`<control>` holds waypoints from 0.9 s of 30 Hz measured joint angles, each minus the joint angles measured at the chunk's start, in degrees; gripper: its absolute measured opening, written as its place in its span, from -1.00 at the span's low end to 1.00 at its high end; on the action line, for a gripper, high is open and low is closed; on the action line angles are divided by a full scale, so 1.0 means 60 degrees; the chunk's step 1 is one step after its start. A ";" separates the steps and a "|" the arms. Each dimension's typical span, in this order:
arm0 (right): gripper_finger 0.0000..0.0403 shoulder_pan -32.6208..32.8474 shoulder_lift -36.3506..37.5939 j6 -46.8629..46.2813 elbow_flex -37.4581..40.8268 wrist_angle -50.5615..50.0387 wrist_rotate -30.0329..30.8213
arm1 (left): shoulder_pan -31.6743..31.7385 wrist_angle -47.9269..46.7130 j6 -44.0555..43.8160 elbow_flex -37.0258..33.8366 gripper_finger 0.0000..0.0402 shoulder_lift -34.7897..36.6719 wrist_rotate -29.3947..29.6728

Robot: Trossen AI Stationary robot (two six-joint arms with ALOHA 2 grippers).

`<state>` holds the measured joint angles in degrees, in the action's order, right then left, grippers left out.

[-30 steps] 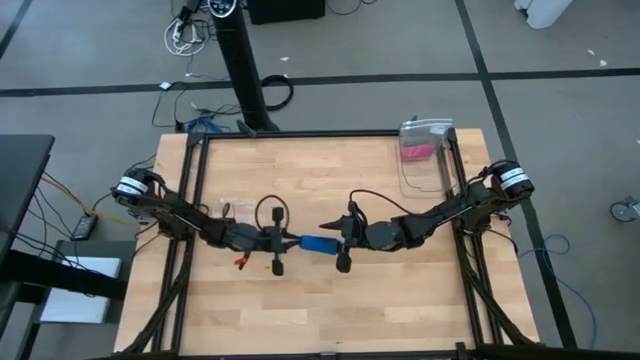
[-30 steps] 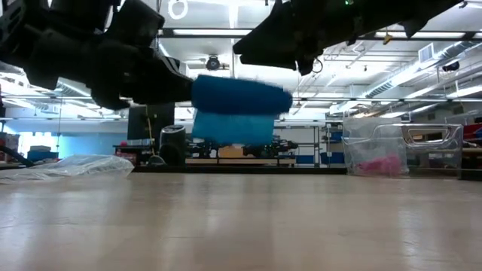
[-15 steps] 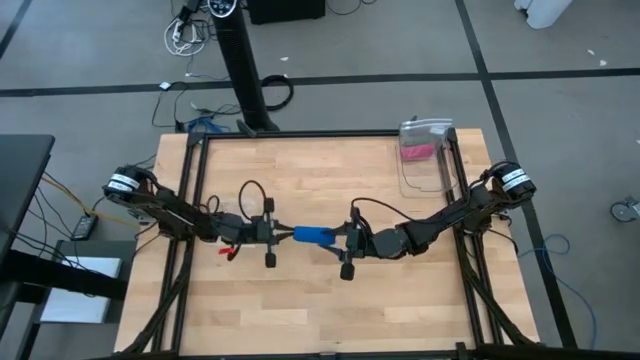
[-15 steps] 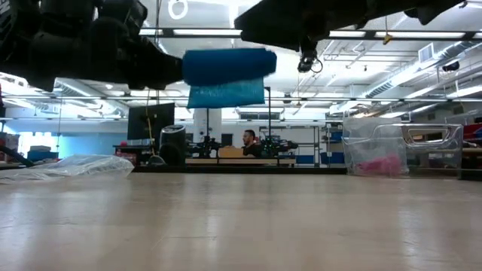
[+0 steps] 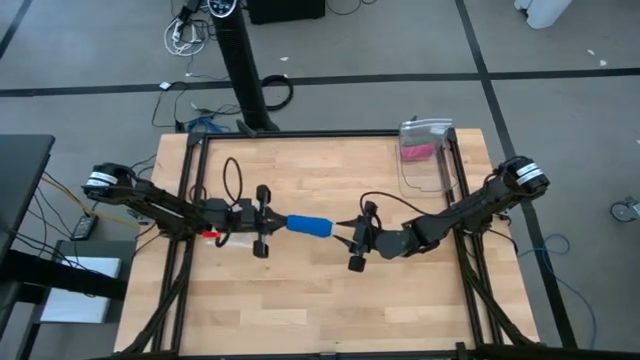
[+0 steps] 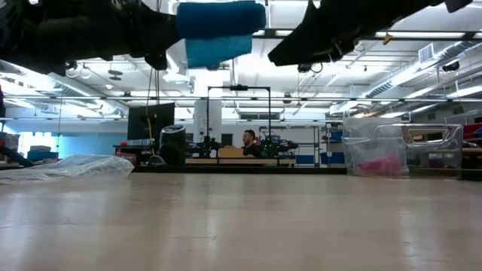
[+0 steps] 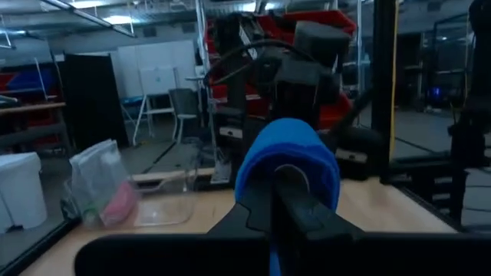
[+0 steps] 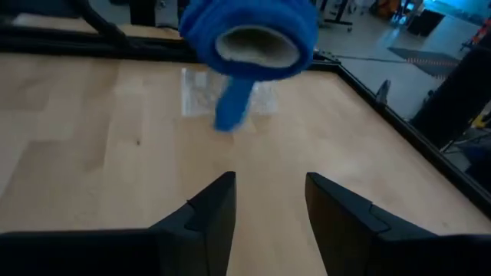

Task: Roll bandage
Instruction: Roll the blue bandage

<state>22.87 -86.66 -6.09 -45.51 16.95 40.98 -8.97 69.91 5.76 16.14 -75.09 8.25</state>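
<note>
A blue bandage roll [image 5: 308,225] with a hollow core [image 8: 257,44] is held in the air over the table's middle by my left gripper [image 5: 278,222], which is shut on its left end. A short loose tail [image 6: 218,50] hangs under the roll. My right gripper [image 5: 343,235] is open and empty. It points at the roll's right end from a short way off, a little lower, as the right wrist view [image 8: 268,192] shows. My left gripper comes at the roll level from the table's left, along its axis. One finger [image 7: 295,203] reaches into the hollow core at the roll's left end [image 7: 285,172]; the other finger shows beside it. The roll is lifted clear and level, its tail hanging slack.
A clear plastic box [image 5: 425,155] with something pink inside stands at the table's far right corner. A crumpled clear bag [image 6: 75,165] lies on the table left of centre, under my left arm. A person [image 6: 248,139] shows far off in the room behind.
My left gripper has gone up and toward the table's left and far edges, carrying the roll, which stays level. My right gripper, which was at the roll's right end, now stands apart from it, drawn back toward the table's right.
</note>
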 joint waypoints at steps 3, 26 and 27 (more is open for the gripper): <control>-0.15 -0.0005 0.0034 -0.0026 0.0358 0.0811 -0.0006 | 0.0000 0.0192 -0.0007 0.0004 -0.98 0.0037 -0.0001; -0.06 -0.1520 -0.1340 0.0060 0.1030 0.6940 -0.4052 | 0.0000 0.0887 0.0562 0.0004 -0.98 0.0023 0.0630; -0.09 -0.1576 -0.1340 -0.0032 0.1030 0.6940 -0.4125 | 0.0000 0.0872 0.0633 0.0004 -0.98 0.0023 0.0739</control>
<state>13.42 -94.70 -6.28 -39.33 58.59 16.23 -8.97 75.14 9.56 16.16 -74.96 12.69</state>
